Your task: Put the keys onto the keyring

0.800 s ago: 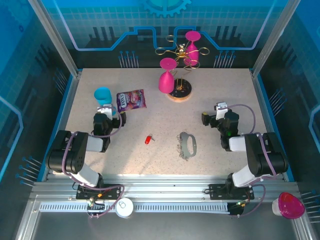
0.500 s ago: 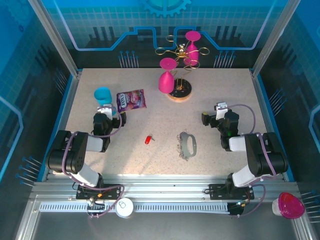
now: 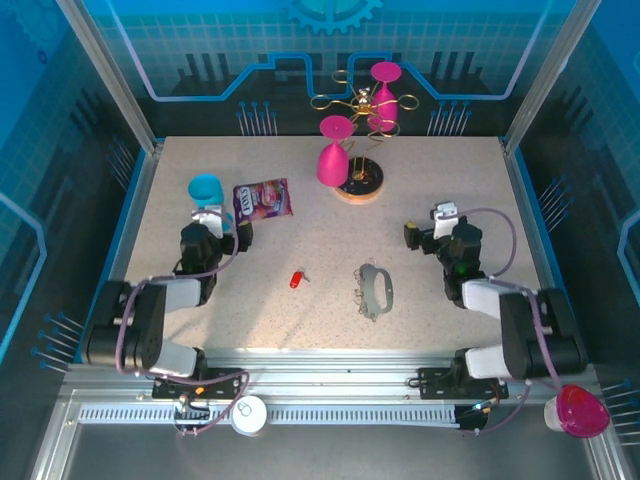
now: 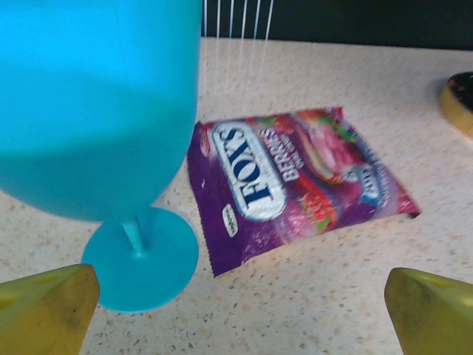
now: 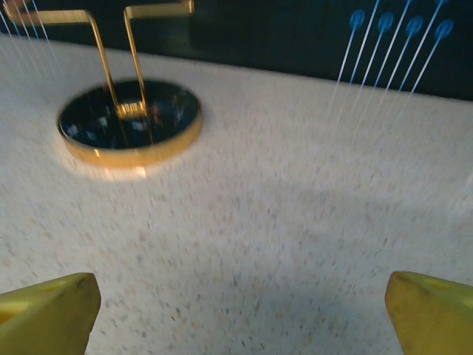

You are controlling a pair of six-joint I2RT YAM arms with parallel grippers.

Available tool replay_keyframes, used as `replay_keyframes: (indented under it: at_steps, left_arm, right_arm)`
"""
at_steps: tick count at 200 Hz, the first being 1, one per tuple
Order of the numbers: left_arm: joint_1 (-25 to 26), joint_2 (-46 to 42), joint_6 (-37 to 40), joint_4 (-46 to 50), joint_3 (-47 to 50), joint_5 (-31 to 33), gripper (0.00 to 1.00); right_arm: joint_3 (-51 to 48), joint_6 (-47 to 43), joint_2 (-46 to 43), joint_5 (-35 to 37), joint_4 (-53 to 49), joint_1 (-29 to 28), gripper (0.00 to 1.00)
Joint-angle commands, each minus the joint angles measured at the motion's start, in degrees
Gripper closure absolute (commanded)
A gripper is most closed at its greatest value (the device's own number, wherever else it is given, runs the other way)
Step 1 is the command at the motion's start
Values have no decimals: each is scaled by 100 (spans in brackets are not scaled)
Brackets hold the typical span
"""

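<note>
Both arms have lifted their grippers slightly, left hand (image 3: 222,226) and right hand (image 3: 428,234) gaping empty, key (image 3: 298,279) and keyring (image 3: 377,290) untouched between them.

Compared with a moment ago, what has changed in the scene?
Both arms dropped their elbows toward the near edge. The left gripper edged left and the right gripper edged slightly right. Both are open and hold nothing. The key and keyring did not move.
</note>
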State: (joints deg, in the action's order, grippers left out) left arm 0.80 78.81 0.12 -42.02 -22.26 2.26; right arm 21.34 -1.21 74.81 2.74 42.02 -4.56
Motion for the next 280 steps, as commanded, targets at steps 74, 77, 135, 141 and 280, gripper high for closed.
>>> replay_keyframes:
  at_steps: [74, 77, 135, 141, 280]
  left_arm:
    - [202, -1538, -2195, 2303, -1169, -1121, 1]
    - [285, -1540, -2221, 2308, -1153, -1112, 1]
    - [2480, -1193, -2751, 3235, -1365, -182, 6]
    - [2686, -1096, -2874, 3297, -1417, -111, 7]
    - [4594, 1781, -5020, 4164, -3259, -7, 32]
  right_arm:
    - [898, 3541, -2864, -23, -5419, -193, 28]
    - [920, 3556, -2900, -108, -5560, -211, 31]
    - [1095, 3703, -3060, -676, -7370, -1017, 54]
    - [1119, 3699, -2996, -649, -7436, -1119, 55]
    - [2024, 2423, -83, -1201, -6001, -1426, 62]
